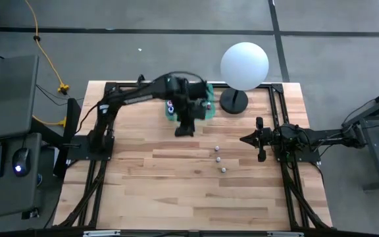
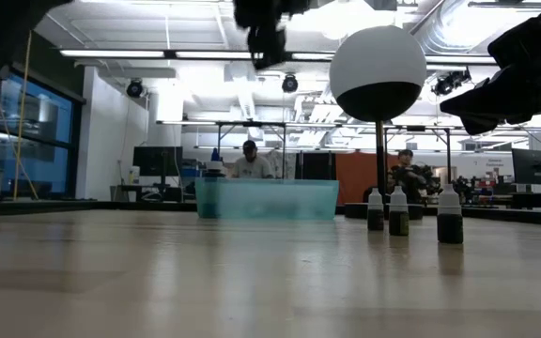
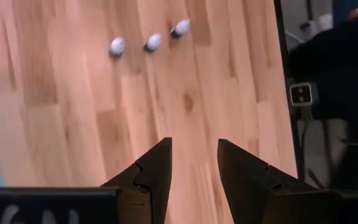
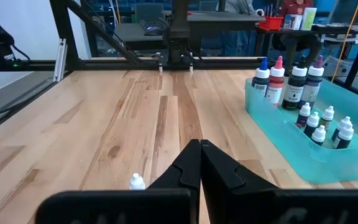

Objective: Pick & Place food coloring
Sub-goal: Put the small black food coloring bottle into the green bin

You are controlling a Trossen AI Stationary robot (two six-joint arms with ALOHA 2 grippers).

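Observation:
Three small white-capped food coloring bottles (image 1: 218, 158) stand upright in a row on the wooden table, also seen in the low view (image 2: 398, 210) and the left wrist view (image 3: 153, 42). Several more bottles (image 4: 303, 93) stand in a teal tray (image 1: 206, 113) at the far middle. My left gripper (image 3: 194, 142) hangs open and empty above the table beside the tray's near edge (image 1: 185, 131), to the left of the three bottles and farther back. My right gripper (image 4: 199, 144) rests shut at the table's right side (image 1: 242, 139), just right of the row.
A white sphere on a black base (image 1: 244, 66) stands at the far right, beside the tray. Black frame rails (image 1: 281, 118) run along the table's sides. People sit at desks in the room beyond (image 2: 249, 161). Bare wood lies toward the near edge (image 1: 189, 197).

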